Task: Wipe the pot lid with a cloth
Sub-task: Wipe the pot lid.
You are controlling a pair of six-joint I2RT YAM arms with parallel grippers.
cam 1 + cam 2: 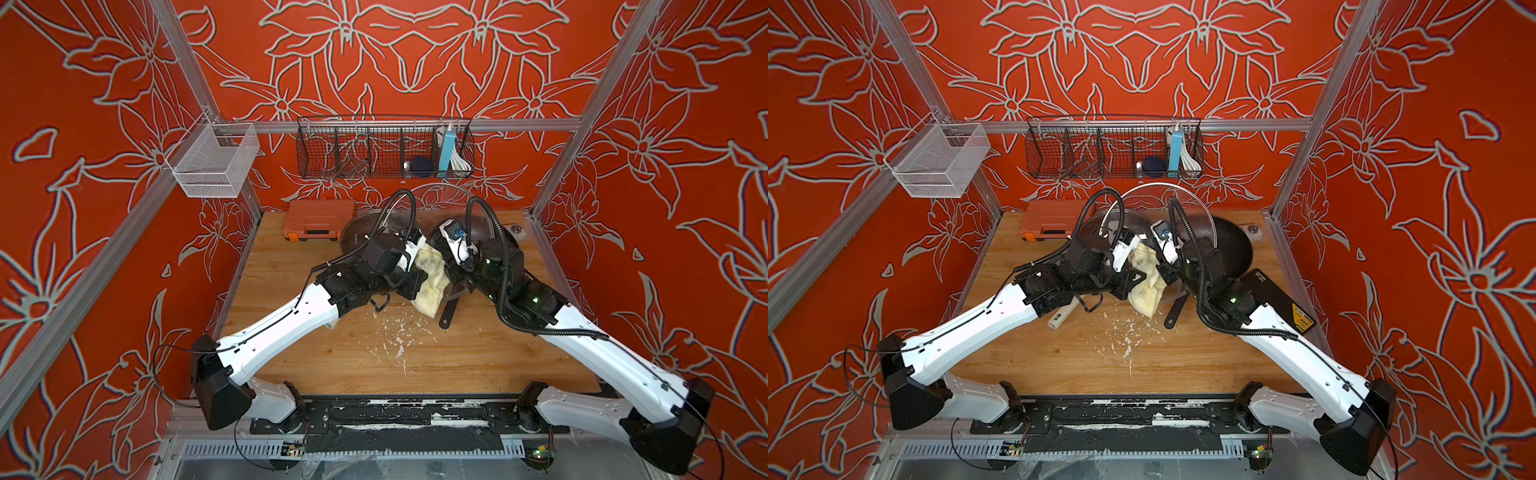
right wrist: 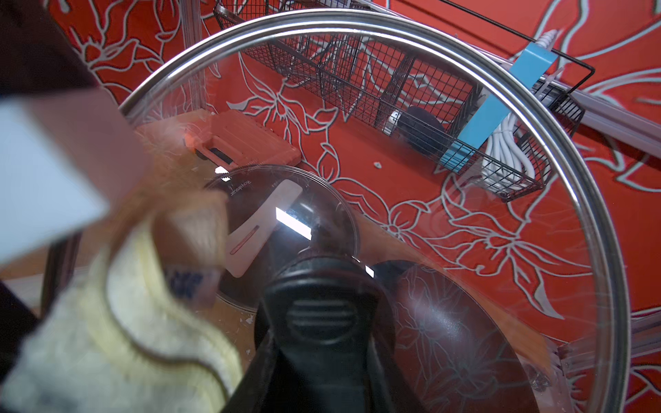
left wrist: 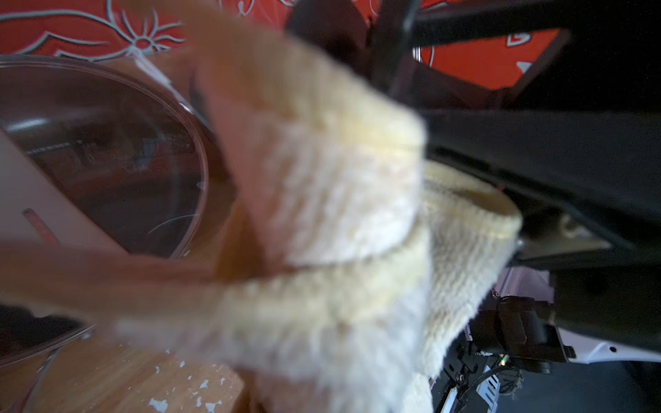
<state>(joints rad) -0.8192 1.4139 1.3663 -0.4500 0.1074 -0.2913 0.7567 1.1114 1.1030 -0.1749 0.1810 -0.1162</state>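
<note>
The pot lid (image 2: 447, 229), clear glass with a steel rim, stands tilted on edge above the table; its rim shows in both top views (image 1: 446, 185) (image 1: 1158, 185). My right gripper (image 2: 318, 375) is shut on the lid's black knob (image 2: 318, 314). A cream-yellow cloth (image 1: 430, 276) (image 1: 1148, 282) (image 3: 339, 214) (image 2: 118, 321) hangs from my left gripper (image 1: 415, 272), which is shut on it. The cloth lies at the lid's lower edge, beside the knob. It covers the left fingers in the left wrist view.
A second glass lid (image 1: 361, 232) (image 3: 107, 161) lies flat near the orange case (image 1: 320, 220). A dark pan (image 1: 1229, 249) with a black handle (image 1: 449, 311) sits under the right arm. White flecks (image 1: 399, 336) dot the table. A black wire basket (image 1: 384, 149) and a white mesh basket (image 1: 216, 160) hang on rails.
</note>
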